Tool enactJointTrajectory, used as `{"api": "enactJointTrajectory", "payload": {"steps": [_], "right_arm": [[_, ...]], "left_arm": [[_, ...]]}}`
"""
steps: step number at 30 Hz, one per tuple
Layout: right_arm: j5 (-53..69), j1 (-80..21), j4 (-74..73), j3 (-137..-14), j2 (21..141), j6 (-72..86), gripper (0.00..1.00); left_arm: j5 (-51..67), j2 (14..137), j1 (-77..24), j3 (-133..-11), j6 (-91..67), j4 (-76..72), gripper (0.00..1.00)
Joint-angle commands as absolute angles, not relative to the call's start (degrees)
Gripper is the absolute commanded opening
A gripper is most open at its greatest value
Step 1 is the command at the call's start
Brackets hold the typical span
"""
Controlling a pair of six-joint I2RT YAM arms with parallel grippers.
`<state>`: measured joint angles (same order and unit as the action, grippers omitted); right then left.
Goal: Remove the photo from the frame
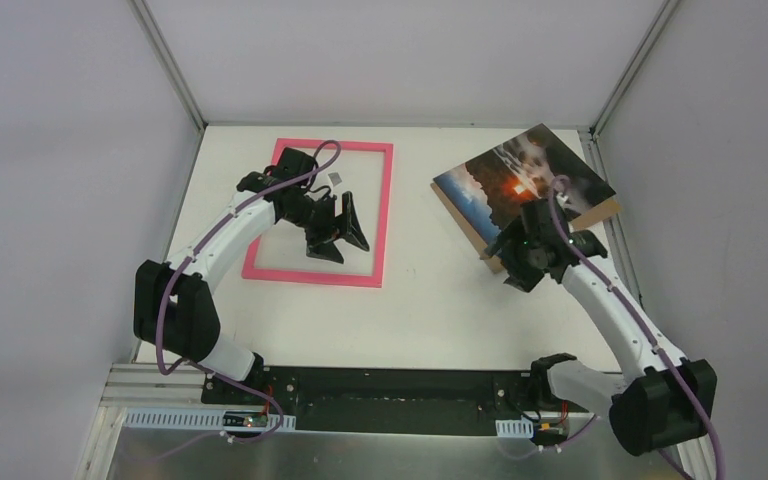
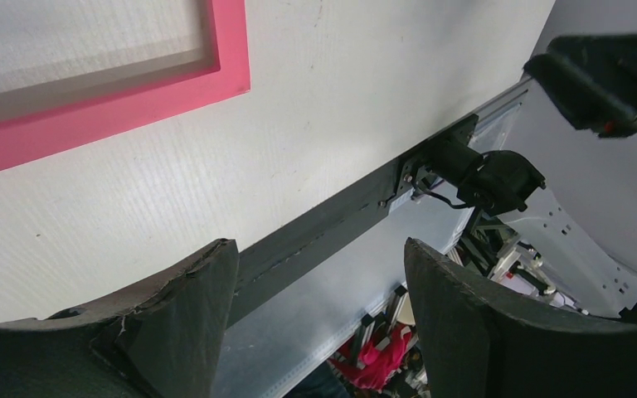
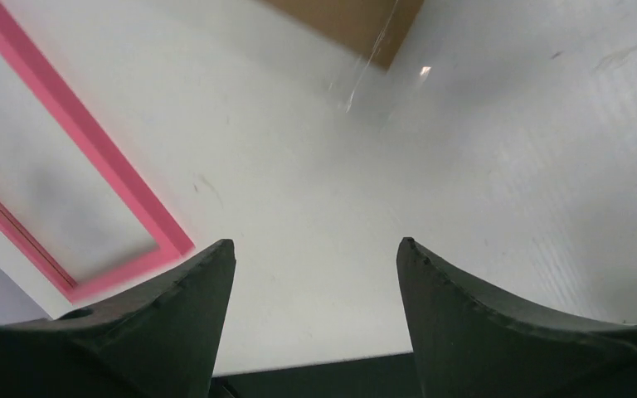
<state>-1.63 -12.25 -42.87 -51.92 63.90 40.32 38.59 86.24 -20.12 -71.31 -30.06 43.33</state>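
Observation:
The pink frame [image 1: 385,215] lies flat at the back left of the table, with white table showing through its opening. My left gripper [image 1: 343,238] hovers over that opening, open and empty. The left wrist view shows the frame's corner [image 2: 133,99] beyond the spread fingers [image 2: 191,290]. The photo [image 1: 520,180] lies picture-side up at the back right, apart from the frame, over a brown board [image 1: 605,212]. My right gripper [image 1: 516,272] is just in front of the photo, open and empty. Its wrist view shows the frame [image 3: 91,141] and a brown board corner [image 3: 357,21].
The enclosure's walls and metal posts [image 1: 610,100] stand close behind and beside the photo. A dark rail [image 1: 400,385] runs along the table's near edge between the arm bases. The right arm's base [image 2: 485,178] shows in the left wrist view.

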Motion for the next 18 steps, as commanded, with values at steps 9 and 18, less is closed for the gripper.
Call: {"api": "enactJointTrajectory", "payload": {"steps": [9, 18], "right_arm": [[-4.20, -33.11, -53.78, -60.00, 58.19, 36.12, 0.77], [-14.21, -33.18, -69.53, -82.85, 48.46, 31.41, 0.91]], "left_arm": [[27.62, 69.91, -19.47, -69.02, -34.18, 41.75, 0.76], [16.61, 55.99, -19.34, -82.49, -40.23, 43.62, 0.78]]}}
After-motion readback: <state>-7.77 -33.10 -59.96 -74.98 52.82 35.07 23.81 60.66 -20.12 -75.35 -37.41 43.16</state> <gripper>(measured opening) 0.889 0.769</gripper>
